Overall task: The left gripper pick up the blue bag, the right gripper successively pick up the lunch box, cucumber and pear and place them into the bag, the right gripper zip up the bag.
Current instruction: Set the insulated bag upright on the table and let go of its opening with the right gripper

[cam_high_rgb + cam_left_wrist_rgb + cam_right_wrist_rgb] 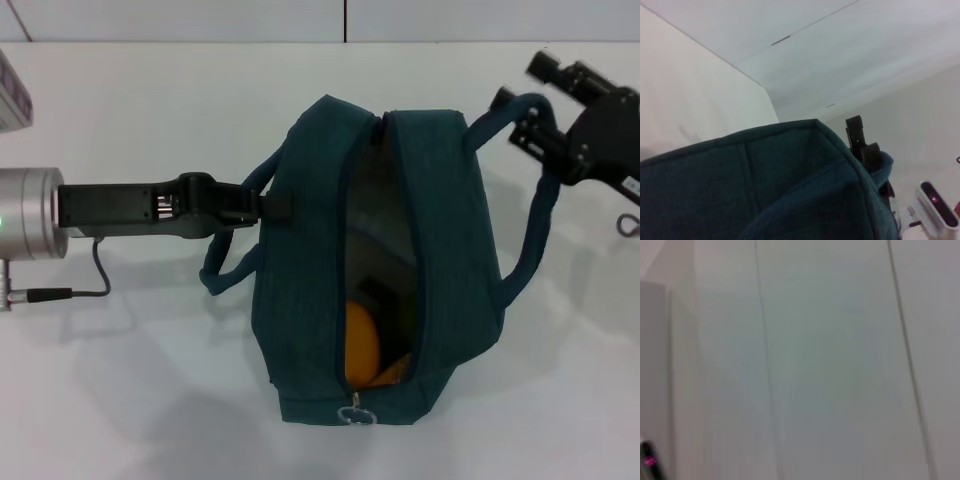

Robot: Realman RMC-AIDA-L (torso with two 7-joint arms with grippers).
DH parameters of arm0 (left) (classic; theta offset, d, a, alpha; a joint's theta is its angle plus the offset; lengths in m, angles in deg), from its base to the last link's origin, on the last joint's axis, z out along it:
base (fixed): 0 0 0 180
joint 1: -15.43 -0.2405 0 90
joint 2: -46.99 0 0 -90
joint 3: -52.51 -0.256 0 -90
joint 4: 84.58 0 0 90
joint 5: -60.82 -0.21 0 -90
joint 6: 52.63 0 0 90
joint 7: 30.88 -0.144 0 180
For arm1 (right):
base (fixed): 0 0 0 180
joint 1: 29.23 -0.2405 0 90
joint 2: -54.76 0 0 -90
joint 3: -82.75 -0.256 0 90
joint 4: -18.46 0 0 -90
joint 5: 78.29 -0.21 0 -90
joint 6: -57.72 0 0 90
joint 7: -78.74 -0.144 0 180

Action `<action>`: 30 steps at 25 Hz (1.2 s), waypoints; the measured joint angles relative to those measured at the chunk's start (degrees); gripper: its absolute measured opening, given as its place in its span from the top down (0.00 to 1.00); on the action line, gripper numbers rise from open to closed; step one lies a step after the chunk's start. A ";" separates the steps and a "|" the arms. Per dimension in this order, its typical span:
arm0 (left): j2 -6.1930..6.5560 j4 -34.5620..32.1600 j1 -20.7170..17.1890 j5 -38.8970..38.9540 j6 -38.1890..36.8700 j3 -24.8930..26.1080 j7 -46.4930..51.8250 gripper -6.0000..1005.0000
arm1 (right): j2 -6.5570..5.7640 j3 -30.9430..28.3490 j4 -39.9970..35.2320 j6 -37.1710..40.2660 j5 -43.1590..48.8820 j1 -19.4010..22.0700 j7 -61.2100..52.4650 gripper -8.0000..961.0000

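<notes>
Bright, even overhead light; soft shadows under the blue bag (400, 250); right wrist view blurred.

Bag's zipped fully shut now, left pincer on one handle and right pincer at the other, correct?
Not quite: the blue bag is still unzipped. The head view shows the pear through the opening. Left pincer and right pincer are at the handles as stated.

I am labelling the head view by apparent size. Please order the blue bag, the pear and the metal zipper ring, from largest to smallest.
1. The blue bag, by far the largest.
2. The pear, partly hidden inside the bag.
3. The zipper ring, smallest.
</notes>
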 joint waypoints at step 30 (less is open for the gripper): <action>-0.62 0.01 0.49 4.59 1.58 0.53 -2.06 0.94 | -4.19 -8.09 2.57 -1.94 12.14 -7.80 -17.87 0.36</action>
